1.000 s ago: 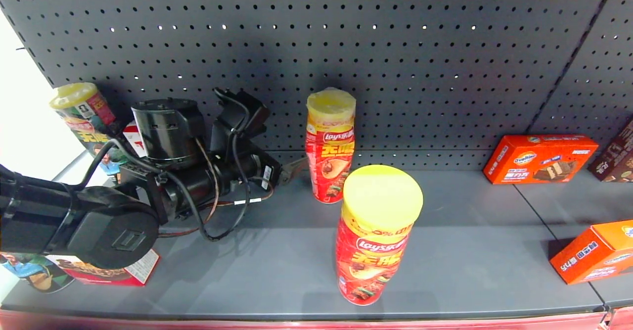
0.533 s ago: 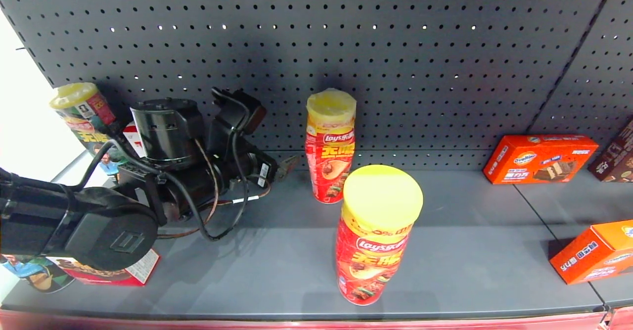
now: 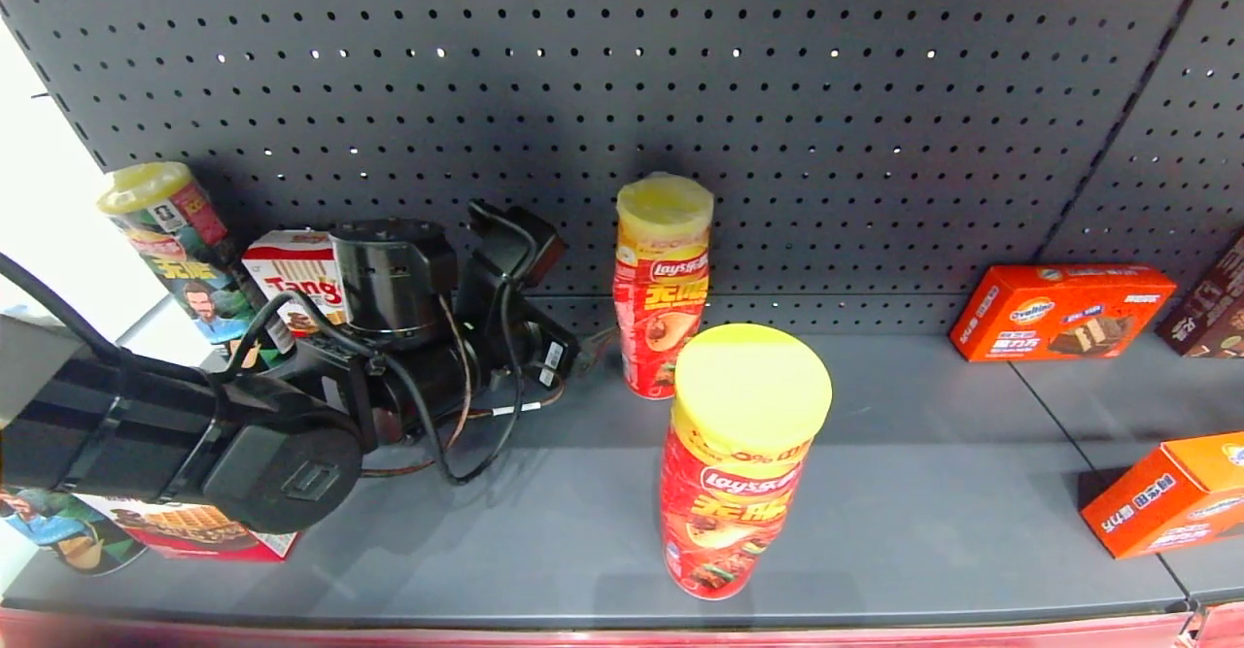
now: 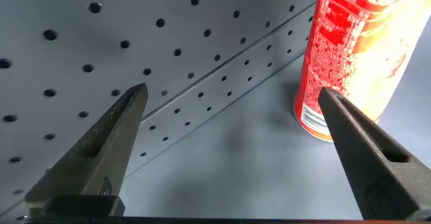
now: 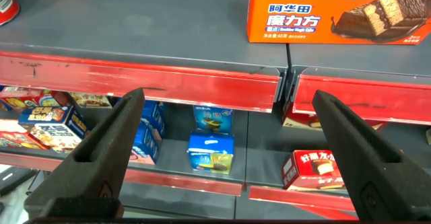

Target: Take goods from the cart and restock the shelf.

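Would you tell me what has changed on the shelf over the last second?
The open left gripper moved right along the shelf, ending beside the rear chips can, which shifted slightly right. Its arm uncovered the white-and-red box. The front chips can and orange boxes stayed put.

Light: we got bright light from above.
Glare: front can's lid (image 3: 751, 386) was blown out.
Shadows: soft on the shelf (image 3: 923, 502).
Edges: we saw the pegboard (image 3: 777, 94) bow.

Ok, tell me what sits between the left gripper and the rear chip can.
Nothing: the left wrist view shows bare shelf between the open left gripper and the rear chip can.
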Controlling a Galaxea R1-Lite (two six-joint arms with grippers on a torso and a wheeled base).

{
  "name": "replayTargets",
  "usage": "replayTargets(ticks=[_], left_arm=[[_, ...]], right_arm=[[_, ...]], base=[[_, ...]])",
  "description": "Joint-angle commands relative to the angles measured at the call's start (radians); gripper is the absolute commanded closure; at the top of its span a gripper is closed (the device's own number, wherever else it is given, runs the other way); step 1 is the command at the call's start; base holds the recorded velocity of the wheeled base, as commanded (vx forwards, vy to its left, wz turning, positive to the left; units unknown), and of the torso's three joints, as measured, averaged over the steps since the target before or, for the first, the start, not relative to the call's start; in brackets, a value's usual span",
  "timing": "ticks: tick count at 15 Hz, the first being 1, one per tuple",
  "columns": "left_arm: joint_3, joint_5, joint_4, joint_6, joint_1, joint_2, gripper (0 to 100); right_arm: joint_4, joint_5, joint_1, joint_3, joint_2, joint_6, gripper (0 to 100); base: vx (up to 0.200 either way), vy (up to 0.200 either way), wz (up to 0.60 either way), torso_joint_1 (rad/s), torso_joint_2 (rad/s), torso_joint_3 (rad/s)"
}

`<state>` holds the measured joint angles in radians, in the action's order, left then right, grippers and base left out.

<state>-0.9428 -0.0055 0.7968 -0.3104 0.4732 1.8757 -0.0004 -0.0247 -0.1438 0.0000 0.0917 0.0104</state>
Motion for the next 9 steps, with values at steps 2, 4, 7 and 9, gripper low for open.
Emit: replayTargets(ticks=[2,4,7,9], left_arm=[[-0.019,-0.001,0.001,0.001,0.010,0.028,0],[-0.024,-0.001,0.001,0.001,0.010,0.029,0],[-0.021,-0.001,0.005,0.002,0.010,0.025,0],[-0.031,-0.001,0.018,0.005,0.007,0.005,0]], right_arm=[[0.000,0.000,0.000,0.000,0.002,0.000,0],[-0.001,0.000,0.000,0.000,0.000,0.000,0],[-0.001,0.000,0.000,0.000,0.002,0.000,0],[-0.001,0.000,0.000,0.000,0.000,0.000,0]], base=[[0.000,0.000,0.00,0.000,0.00,0.000],[0.000,0.000,0.00,0.000,0.00,0.000],[0.000,0.000,0.00,0.000,0.00,0.000],[0.000,0.000,0.00,0.000,0.00,0.000]])
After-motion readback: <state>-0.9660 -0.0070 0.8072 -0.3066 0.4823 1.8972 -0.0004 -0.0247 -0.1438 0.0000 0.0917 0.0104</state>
